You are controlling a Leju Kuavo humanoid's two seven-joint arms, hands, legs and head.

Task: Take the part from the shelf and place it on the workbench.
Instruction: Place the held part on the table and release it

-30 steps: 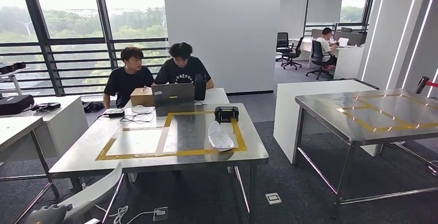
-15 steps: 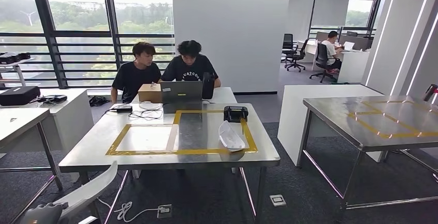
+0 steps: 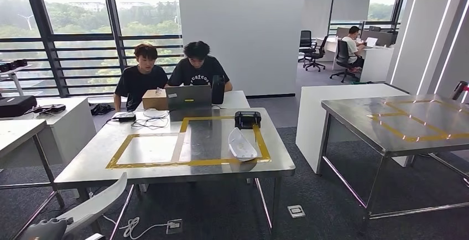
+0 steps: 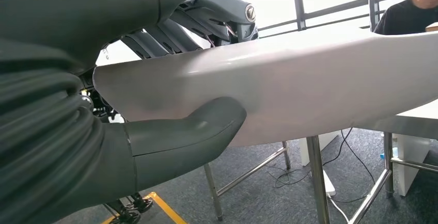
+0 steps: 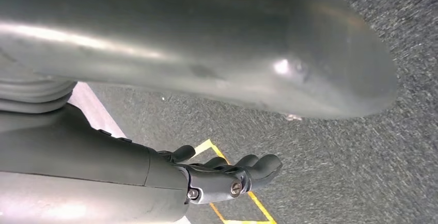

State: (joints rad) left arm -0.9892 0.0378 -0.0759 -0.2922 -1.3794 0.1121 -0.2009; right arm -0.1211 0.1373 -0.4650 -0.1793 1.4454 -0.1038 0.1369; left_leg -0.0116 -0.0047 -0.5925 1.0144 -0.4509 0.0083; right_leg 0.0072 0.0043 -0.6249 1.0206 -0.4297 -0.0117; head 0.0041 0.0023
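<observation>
Our left robot hand (image 4: 170, 141) grips a long, pale white part (image 4: 289, 84): the thick grey thumb presses against its underside while the darker fingers (image 4: 155, 41) wrap over its far edge. From the head view, that same left robot hand (image 3: 47, 230) sits low at the lower left, with the white part (image 3: 97, 204) slanting up and away from it, in front of the near edge of the steel counter (image 3: 166, 171) and not touching it.

Our right robot hand (image 5: 227, 175) hangs over dark grey carpet (image 5: 361, 182) crossed by a strip of yellow tape (image 5: 243, 195). Its fingers are loosely curled and apart, with nothing in them.

On the counter, a yellow tape rectangle (image 3: 185, 162) marks the surface. A second white curved part (image 3: 241, 145) lies on the right side of that rectangle, and a small black device (image 3: 247, 119) sits just beyond it. Two people (image 3: 171, 77) in black shirts sit at the far end behind a laptop (image 3: 189, 96). Another steel counter (image 3: 404, 121) stands well apart on the right.
</observation>
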